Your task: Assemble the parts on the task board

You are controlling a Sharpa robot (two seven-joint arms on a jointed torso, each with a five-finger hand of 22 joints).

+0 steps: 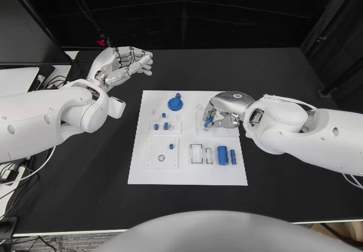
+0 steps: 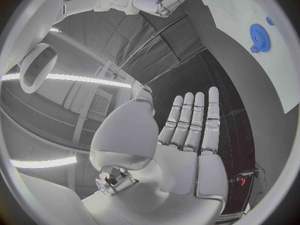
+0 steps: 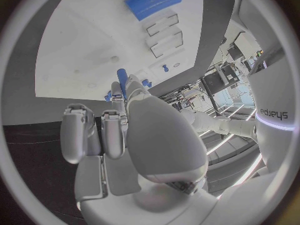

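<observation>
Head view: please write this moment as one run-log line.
left hand: open, off board | right hand: pinches blue part over task board

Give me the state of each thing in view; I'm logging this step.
Left hand: raised off the board, holding nothing.
Right hand: over the board, pinching a small blue part.
Blue gear: on the task board.
Blue cylinder: lying flat.

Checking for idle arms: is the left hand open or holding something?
Open. The left hand is held over the bare table, away from the task board, fingers extended, palm empty.
</observation>
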